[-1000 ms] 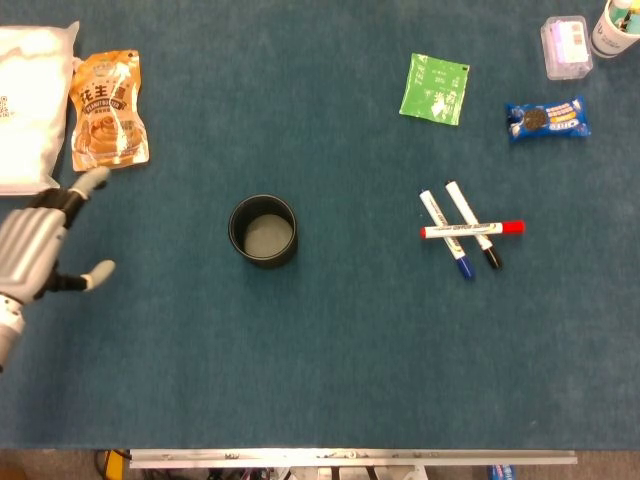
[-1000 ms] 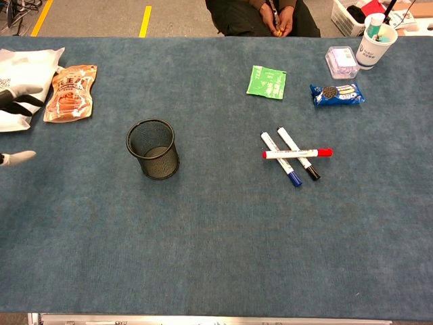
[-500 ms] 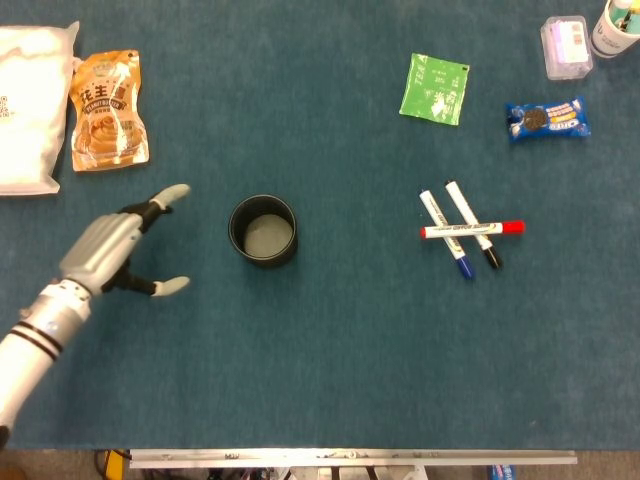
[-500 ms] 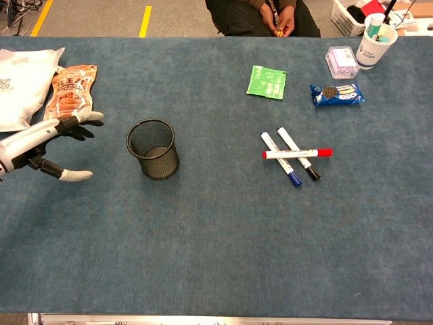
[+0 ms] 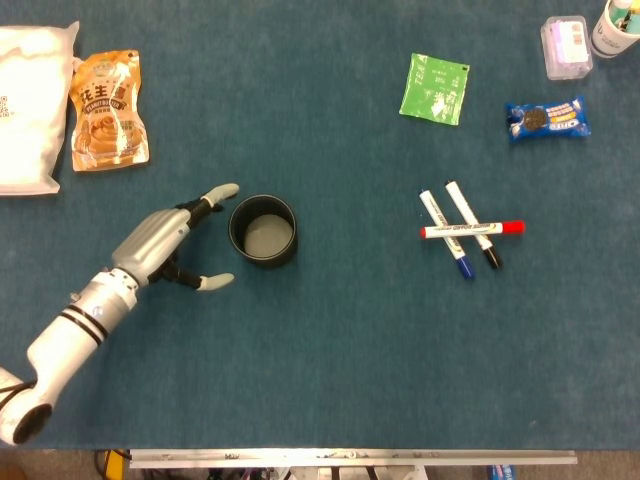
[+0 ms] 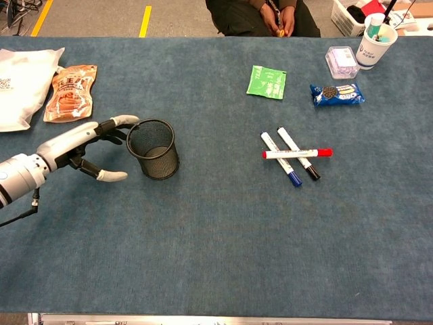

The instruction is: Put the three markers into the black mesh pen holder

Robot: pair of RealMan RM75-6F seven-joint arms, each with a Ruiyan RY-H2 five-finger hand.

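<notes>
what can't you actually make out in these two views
- Right hand: outside both views.
- Left hand: whether its fingers touch the pen holder is unclear in head and chest views.
- Print on the three markers: too small.
- Cup at the far right: cut off by the head view's top edge.
- Seated person: cropped by the chest view's top edge.

My hand (image 5: 165, 245) is silver-grey with pale fingertips. Holder (image 5: 263, 231) black mesh; markers (image 5: 466, 229) white, capped red, blue, black; table (image 5: 330, 340) teal.

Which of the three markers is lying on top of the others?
The red-capped marker. It lies crosswise over the blue-capped marker and the black-capped marker, which lie side by side beneath it.
</notes>
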